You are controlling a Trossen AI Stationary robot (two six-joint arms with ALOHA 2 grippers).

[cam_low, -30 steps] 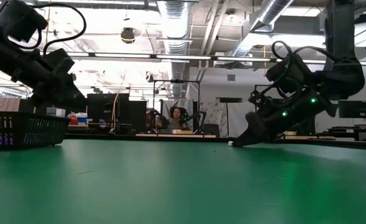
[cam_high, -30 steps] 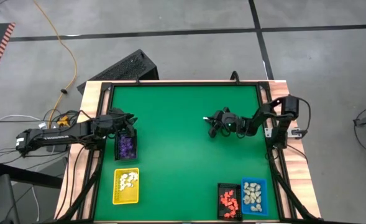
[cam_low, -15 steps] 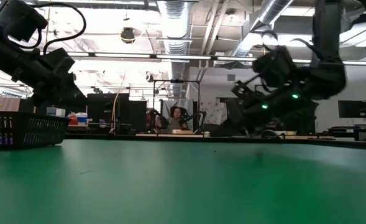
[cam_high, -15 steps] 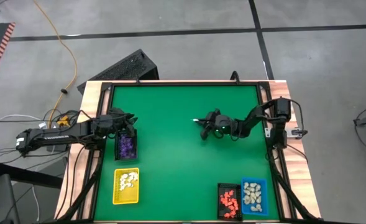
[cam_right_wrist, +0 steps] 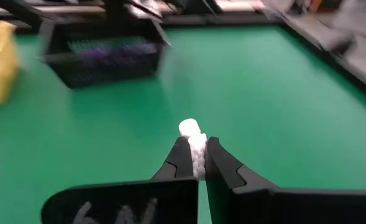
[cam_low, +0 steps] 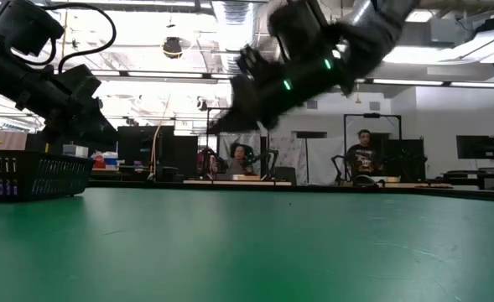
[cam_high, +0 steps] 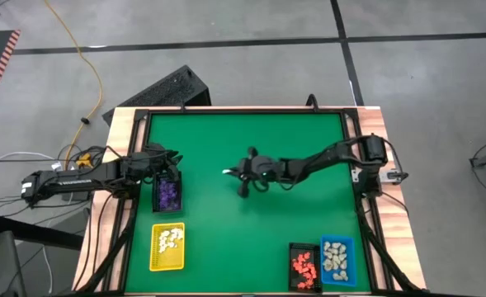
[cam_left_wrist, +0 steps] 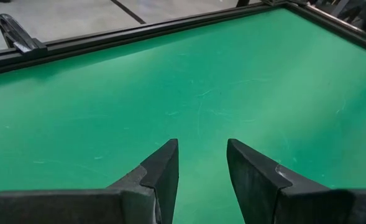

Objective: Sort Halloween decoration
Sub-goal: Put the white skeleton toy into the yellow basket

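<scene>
A: What is the right hand (cam_right_wrist: 197, 163) carrying?

B: It is pinching a small white figurine (cam_right_wrist: 194, 138) between its fingertips, which are closed tight on it. The piece is standing up out of the tips, its long axis running along the fingers and its rounded end poking forward.

A: And where is that over the counter (cam_high: 226, 247)?

B: Around the middle, clear of the surface, with the right arm reaching far across toward the left side.

A: Where is the piece likely going?

B: Judging by colour, to the yellow tray (cam_high: 167, 247), which is already holding white pieces. That tray is lying at the left near edge, so from the right hand it is off toward the left arm's side and nearer the front. The black basket of purple pieces (cam_high: 167, 192) is sitting just beyond it.

A: And the left hand (cam_left_wrist: 201, 165)?

B: It is waiting over that black basket, fingers parted, holding nothing.
</scene>
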